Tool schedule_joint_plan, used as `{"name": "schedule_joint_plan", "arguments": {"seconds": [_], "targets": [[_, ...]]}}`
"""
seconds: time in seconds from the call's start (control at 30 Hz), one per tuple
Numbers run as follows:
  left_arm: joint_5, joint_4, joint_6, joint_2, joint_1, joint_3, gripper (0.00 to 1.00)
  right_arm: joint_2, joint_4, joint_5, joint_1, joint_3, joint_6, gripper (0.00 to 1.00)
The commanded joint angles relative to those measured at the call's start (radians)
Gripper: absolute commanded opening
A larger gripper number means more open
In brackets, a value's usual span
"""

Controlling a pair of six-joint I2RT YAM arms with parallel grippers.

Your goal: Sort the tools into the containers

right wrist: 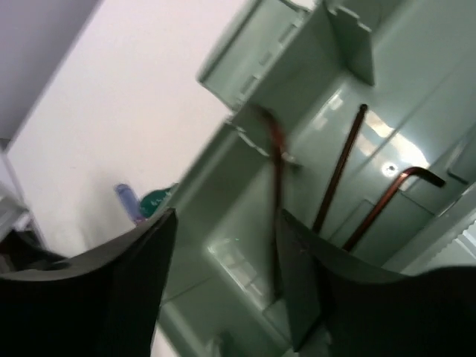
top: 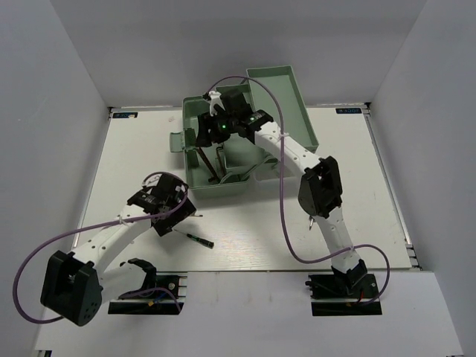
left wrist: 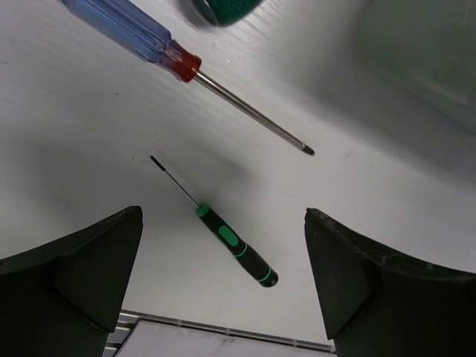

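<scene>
The right gripper [right wrist: 227,223] holds its dark fingers apart above the pale green toolbox [right wrist: 245,253]. A blurred reddish-brown hex key [right wrist: 277,160] hangs close along one finger; I can't tell whether they touch. Beyond the gripper, a long key [right wrist: 338,175] and a bent key [right wrist: 401,182] lie in the compartment. Past the other finger, a blue handle [right wrist: 128,202] and a green handle [right wrist: 158,199] rest on the white table [right wrist: 111,111].

Ahead of the left gripper [left wrist: 223,216], a clear blue plastic screwdriver handle [left wrist: 119,26] and a blurred dark green handle [left wrist: 223,9] run off the top edge. Just ahead of the right gripper [right wrist: 227,216], a reddish-brown hex key [right wrist: 277,171] is blurred.
</scene>
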Motion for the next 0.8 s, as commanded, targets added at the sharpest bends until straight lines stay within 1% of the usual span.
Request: {"name": "schedule_joint_plan", "arguments": {"seconds": [0.0, 0.03, 0.1, 0.17, 0.23, 0.27, 0.3, 0.37, 0.4, 0.43, 0.47, 0.53, 0.63, 0.77], "targets": [[-0.070, 0.020, -0.068, 0.017, 0.028, 0.048, 1.00, -0.105, 0.049, -0.043, -0.010, 0.020, -0.040, 0.66], [-0.071, 0.020, -0.068, 0.017, 0.041, 0.048, 1.00, -0.131, 0.046, -0.057, -0.011, 0.007, -0.042, 0.67], [-0.081, 0.020, -0.094, -0.006, 0.061, 0.048, 1.00, -0.181, 0.051, -0.100, -0.021, -0.042, -0.046, 0.67], [-0.103, 0.034, -0.105, -0.030, 0.092, 0.048, 1.00, -0.267, 0.058, -0.141, -0.033, -0.128, -0.048, 0.67], [-0.116, 0.009, -0.116, -0.043, 0.124, 0.059, 0.94, -0.335, 0.081, -0.165, -0.050, -0.176, -0.043, 0.66], [-0.117, 0.009, -0.116, -0.043, 0.137, 0.059, 0.92, -0.355, 0.089, -0.169, -0.063, -0.244, -0.040, 0.64], [-0.117, 0.009, -0.116, -0.043, 0.164, 0.059, 0.86, -0.417, 0.093, -0.184, -0.079, -0.268, -0.036, 0.64], [-0.101, 0.009, -0.116, -0.021, 0.192, 0.059, 0.82, -0.455, 0.101, -0.197, -0.120, -0.327, -0.025, 0.63], [-0.089, 0.025, -0.116, -0.009, 0.207, 0.043, 0.78, -0.476, 0.100, -0.201, -0.126, -0.360, -0.017, 0.63], [-0.080, 0.041, -0.116, 0.003, 0.235, 0.043, 0.77, -0.517, 0.103, -0.208, -0.137, -0.389, -0.016, 0.63], [-0.055, 0.057, -0.116, 0.024, 0.249, 0.030, 0.75, -0.545, 0.100, -0.215, -0.168, -0.403, -0.014, 0.61], [-0.042, 0.078, -0.105, 0.043, 0.269, 0.019, 0.73, -0.582, 0.104, -0.221, -0.185, -0.455, -0.007, 0.61], [-0.032, 0.088, -0.071, 0.081, 0.298, 0.028, 0.73, -0.649, 0.106, -0.228, -0.243, -0.519, -0.010, 0.61], [-0.032, 0.101, -0.047, 0.129, 0.333, 0.028, 0.73, -0.686, 0.124, -0.240, -0.290, -0.590, 0.006, 0.61]]}}
